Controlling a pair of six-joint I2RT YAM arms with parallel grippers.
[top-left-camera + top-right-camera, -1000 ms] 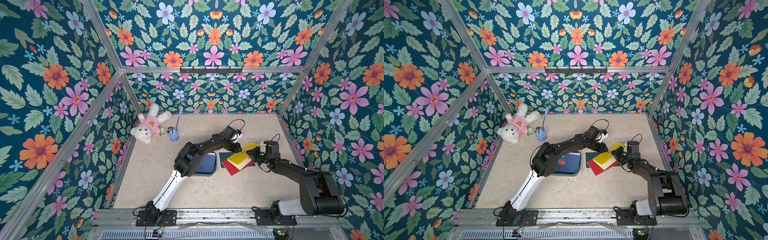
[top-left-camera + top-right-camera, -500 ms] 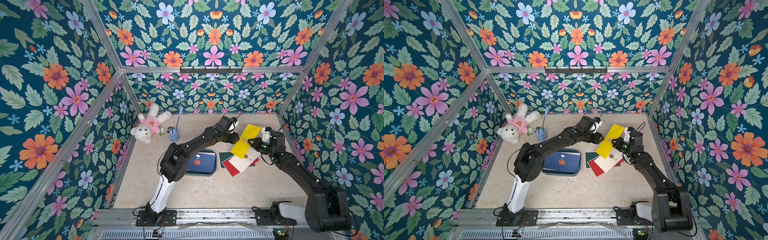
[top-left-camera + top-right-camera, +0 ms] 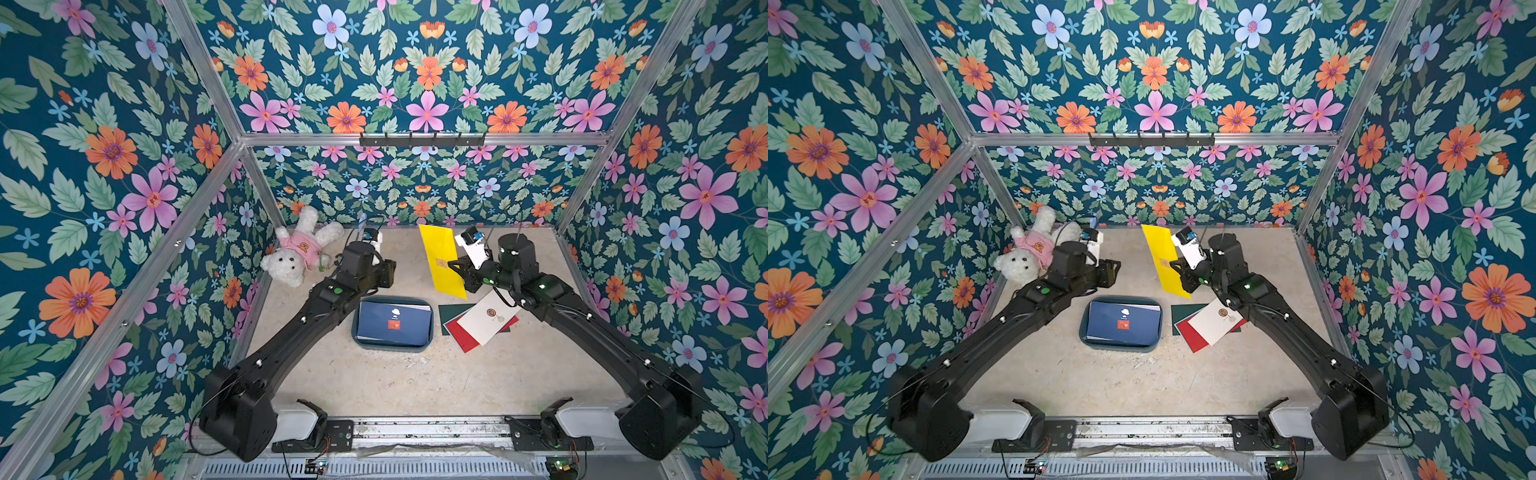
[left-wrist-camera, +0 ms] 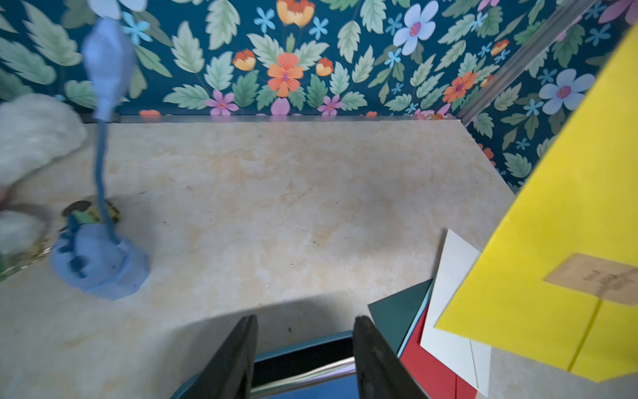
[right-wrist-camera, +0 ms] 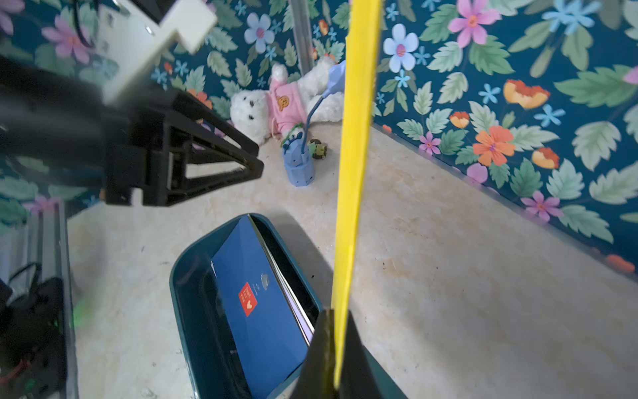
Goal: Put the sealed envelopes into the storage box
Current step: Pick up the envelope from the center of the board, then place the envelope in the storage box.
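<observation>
storage box [image 3: 354,330] open from above; left gripper [image 3: 390,273] at its 12, upright yellow envelope [image 3: 442,262] at 1, envelope pile [image 3: 478,328] at 3

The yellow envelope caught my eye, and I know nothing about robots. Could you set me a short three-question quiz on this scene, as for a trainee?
1. True or false: the right gripper is shut on the yellow envelope, holding it up off the table.
2. Which colour is the top envelope lying in the storage box? A navy, B red, C white.
3. Fill in the gap: the left gripper is ___ and holds nothing.

Key: 1 true; 2 A; 3 open.
</observation>
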